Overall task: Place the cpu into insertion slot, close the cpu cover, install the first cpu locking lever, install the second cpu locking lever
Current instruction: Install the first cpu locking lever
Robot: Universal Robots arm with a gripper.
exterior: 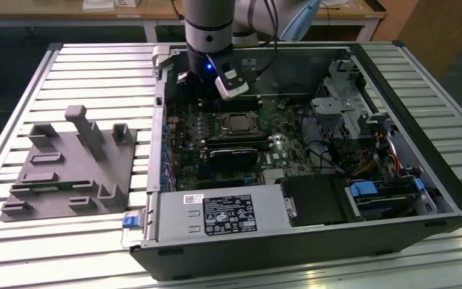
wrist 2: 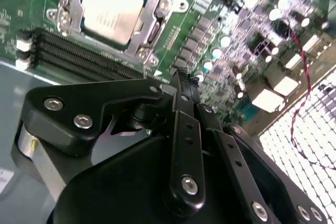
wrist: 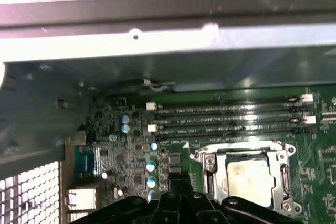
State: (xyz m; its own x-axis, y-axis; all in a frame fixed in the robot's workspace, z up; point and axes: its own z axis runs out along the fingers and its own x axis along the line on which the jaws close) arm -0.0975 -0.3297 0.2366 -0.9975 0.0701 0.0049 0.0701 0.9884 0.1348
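Cpu (wrist 2: 113, 9) lies flat inside the lowered cpu cover (wrist 2: 160, 3), its pale top showing through the window.
Gripper (wrist 2: 181, 80) hangs just beside the cpu cover, its fingers pressed together and holding nothing.

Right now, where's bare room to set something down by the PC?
Bare table slats between the grey fixture and the far edge, and the near strip in front of it, both at the exterior view's left of the PC case. Inside the case is crowded: motherboard, cables, the arm.
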